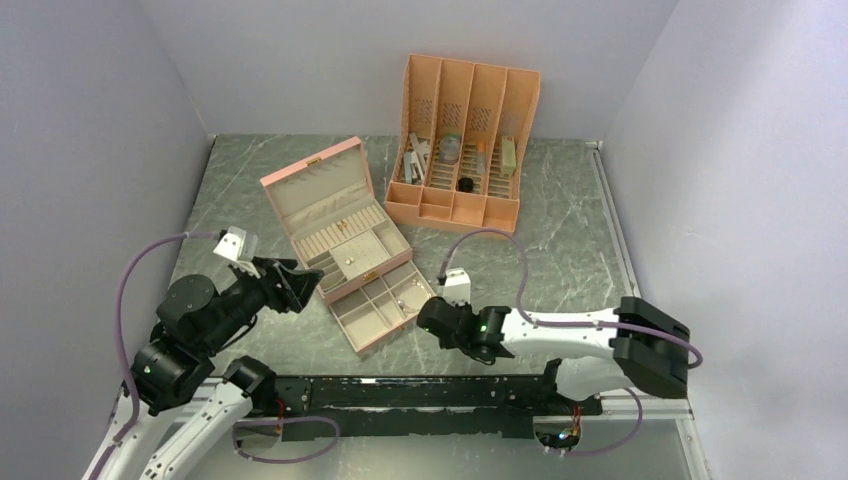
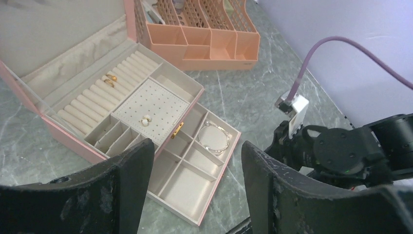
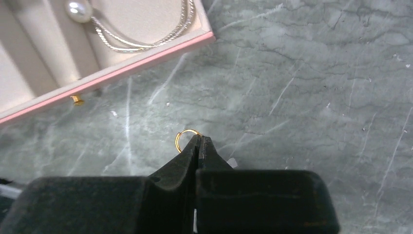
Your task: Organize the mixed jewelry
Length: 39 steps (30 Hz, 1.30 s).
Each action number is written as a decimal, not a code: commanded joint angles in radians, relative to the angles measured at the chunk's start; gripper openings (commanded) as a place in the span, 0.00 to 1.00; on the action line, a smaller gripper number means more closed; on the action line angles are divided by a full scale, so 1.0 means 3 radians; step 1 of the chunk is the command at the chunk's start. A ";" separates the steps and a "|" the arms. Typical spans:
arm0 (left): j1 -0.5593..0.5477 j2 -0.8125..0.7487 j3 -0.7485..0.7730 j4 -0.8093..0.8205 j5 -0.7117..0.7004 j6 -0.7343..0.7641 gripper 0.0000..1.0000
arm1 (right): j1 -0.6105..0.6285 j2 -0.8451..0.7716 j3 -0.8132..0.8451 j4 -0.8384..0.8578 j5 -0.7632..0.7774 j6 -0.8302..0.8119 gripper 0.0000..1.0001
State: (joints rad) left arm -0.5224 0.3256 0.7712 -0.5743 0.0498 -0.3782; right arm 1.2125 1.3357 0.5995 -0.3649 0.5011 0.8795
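A glossy gold metal ring (image 3: 177, 142), a smooth veined stone-look table (image 3: 316, 97) and a matt, fabric-lined box (image 3: 122, 73) were seen.

Lab cell: blank walls (image 1: 90, 120), marble tabletop (image 1: 560, 240)

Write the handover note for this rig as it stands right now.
Left gripper: open, empty, hovering by the near side of the pink jewelry box.
Right gripper: shut on a gold ring, low over the marble table, just outside the pulled-out drawer.
Done: gold rings sit in the ring rolls, a pair of pearl earrings is on the earring panel, and a silver bracelet is in the drawer.
Left: carry the held ring to the box, probably to the ring rolls.
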 commanded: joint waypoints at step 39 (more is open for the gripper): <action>0.0031 0.0829 -0.1132 0.1802 0.2202 -0.2088 0.60 | 0.0389 -0.0599 0.0951 0.0943 -0.0193 -0.0657 0.00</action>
State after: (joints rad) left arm -0.5205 0.5800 0.4515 -0.1551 0.6518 -0.9230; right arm 1.3159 1.1477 0.8585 -0.1238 0.4355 0.6941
